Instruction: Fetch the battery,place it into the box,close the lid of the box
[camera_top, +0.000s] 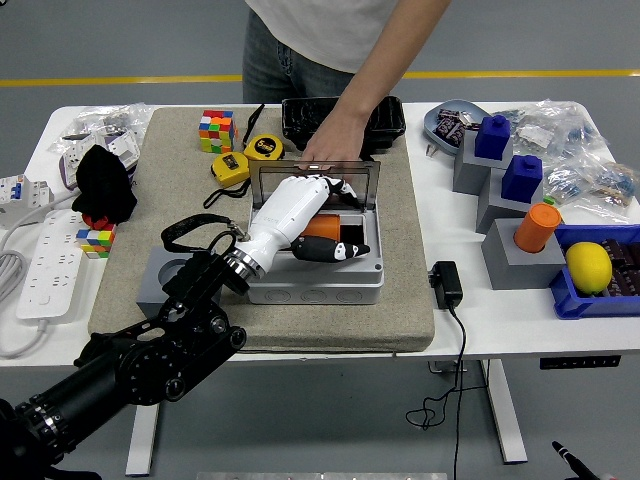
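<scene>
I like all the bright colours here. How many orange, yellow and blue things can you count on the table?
Orange: 2, the battery in the box and the cylinder.
Yellow: 3, two tape measures and the lemon.
Blue: 3, two blocks and the bin.
Total: 8
</scene>
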